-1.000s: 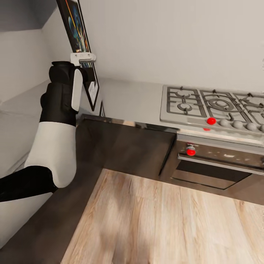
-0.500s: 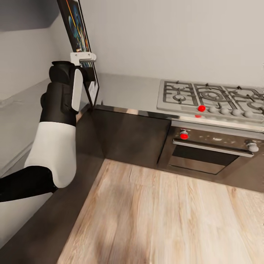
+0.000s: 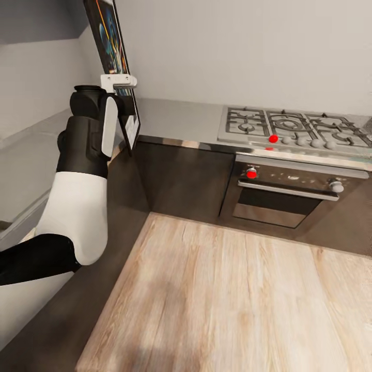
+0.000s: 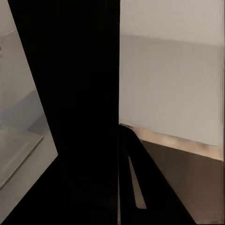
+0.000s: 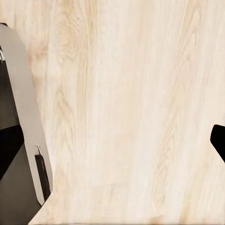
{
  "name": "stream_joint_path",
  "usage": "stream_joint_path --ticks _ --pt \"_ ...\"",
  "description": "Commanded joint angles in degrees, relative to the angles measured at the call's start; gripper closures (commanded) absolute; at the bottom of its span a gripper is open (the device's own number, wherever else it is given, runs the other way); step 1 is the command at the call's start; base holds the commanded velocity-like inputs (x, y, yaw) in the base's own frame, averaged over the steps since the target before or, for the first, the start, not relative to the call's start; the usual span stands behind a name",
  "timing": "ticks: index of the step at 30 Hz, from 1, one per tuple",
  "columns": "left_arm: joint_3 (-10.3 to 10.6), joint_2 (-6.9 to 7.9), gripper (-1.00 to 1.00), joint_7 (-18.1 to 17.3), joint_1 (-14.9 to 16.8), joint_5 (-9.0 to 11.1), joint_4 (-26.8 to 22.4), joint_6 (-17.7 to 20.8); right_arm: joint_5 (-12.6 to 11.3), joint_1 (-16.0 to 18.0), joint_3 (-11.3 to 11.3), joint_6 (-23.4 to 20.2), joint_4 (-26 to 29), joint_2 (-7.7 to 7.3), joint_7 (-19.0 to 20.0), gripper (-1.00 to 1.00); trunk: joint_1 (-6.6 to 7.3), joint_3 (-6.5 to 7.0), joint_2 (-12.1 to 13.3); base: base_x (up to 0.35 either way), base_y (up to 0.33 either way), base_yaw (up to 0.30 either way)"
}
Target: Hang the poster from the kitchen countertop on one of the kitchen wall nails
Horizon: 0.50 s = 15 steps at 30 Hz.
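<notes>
The left gripper (image 3: 120,81) is raised at the end of the black-and-white left arm (image 3: 77,206), its white fingers closed on the edge of the poster (image 3: 111,46), which it holds upright and clear of the surface. The poster is seen almost edge-on from the head camera: a thin black frame, a sliver of blue and orange artwork above the fingers and a white patch below them. Its top is cut off by the picture's upper edge, so the logo and figures cannot be made out.

Beyond and below the gripper runs the kitchen countertop (image 3: 175,119), light grey with a metallic front edge, over dark cabinets (image 3: 181,181). Further along it, well away from the gripper, sits a steel gas hob (image 3: 289,129) with a red knob, and under it an oven (image 3: 289,194); the hob's far end is cut off by the picture's edge. Wooden floor (image 3: 232,299) lies below.

In the left wrist view a broad black shape, probably the poster's back (image 4: 79,112), blocks most of the scene; grey wall and countertop show past it.

The right wrist view looks at pale wooden floor (image 5: 131,112), with dark parts at the picture's edges too cropped to identify. Whether the right gripper is wide or closed cannot be told.
</notes>
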<state>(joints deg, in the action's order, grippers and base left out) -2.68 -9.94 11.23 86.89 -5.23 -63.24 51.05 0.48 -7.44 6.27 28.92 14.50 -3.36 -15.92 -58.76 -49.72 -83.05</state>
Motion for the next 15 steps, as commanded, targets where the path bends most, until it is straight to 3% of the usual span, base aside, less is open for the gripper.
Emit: stream_joint_path --ticks 1,9,15 --pt "0.1 -0.06 1.00 -0.2 0.0 -0.7 0.0 0.4 0.1 0.0 0.2 0.1 0.1 0.02 0.0 -1.00 0.03 -0.03 0.0 -0.340 0.000 0.000" --pt "0.5 -0.06 1.00 -0.3 0.0 -0.3 -0.2 0.5 0.1 0.0 0.2 0.1 0.1 0.02 0.0 -1.00 0.03 -0.03 0.0 -0.340 0.000 0.000" --pt "0.5 -0.06 1.00 -3.8 0.0 5.8 -2.7 1.3 0.1 0.0 0.2 0.1 0.1 0.02 0.0 -1.00 0.03 -0.03 0.0 -0.252 0.000 0.000"
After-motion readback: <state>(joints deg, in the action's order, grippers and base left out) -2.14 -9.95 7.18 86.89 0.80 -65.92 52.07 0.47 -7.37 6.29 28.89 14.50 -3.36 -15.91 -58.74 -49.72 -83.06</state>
